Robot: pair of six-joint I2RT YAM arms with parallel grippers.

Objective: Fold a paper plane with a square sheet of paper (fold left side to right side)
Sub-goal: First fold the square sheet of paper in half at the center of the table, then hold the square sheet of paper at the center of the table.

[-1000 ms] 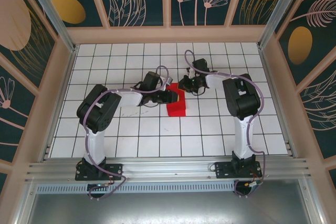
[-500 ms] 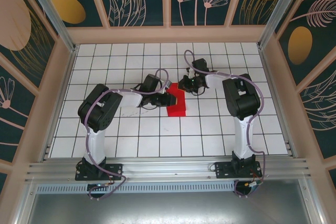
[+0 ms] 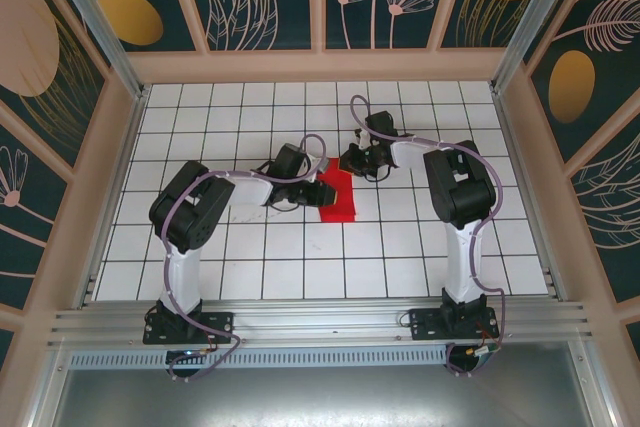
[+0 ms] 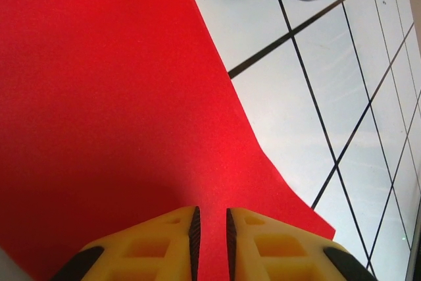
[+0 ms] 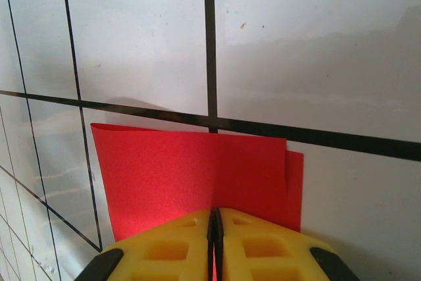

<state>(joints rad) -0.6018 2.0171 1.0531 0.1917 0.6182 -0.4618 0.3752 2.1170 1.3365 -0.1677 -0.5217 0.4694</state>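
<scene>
We are seeing the red sheet of paper point(image 3: 337, 199) lying flat on the white gridded surface point(image 3: 400, 257), about the middle, between the two arms. From above it is looking like a narrow upright rectangle, tilted slightly. The left pincer point(image 3: 318, 190) is sitting at the sheet's left edge and reaching in from the left. In the left wrist view the left pincer point(image 4: 210, 212) is hovering right over the paper point(image 4: 118, 97). Its yellow jaws are standing almost together, with a thin slit left between them and red showing through the slit. It is not pinching anything. The grid surface point(image 4: 283, 97) is showing to the right of the paper's slanted edge. The right pincer point(image 3: 352, 160) is sitting at the sheet's far end. In the right wrist view the right pincer point(image 5: 214, 212) is looking almost closed, jaws nearly touching, with its tips at the paper's point(image 5: 191, 176) near edge. We are not able to tell whether a layer is caught between them. There the paper is showing two layers, one edge sticking out a little on the right, lying across a black grid line of the surface point(image 5: 296, 51).
</scene>
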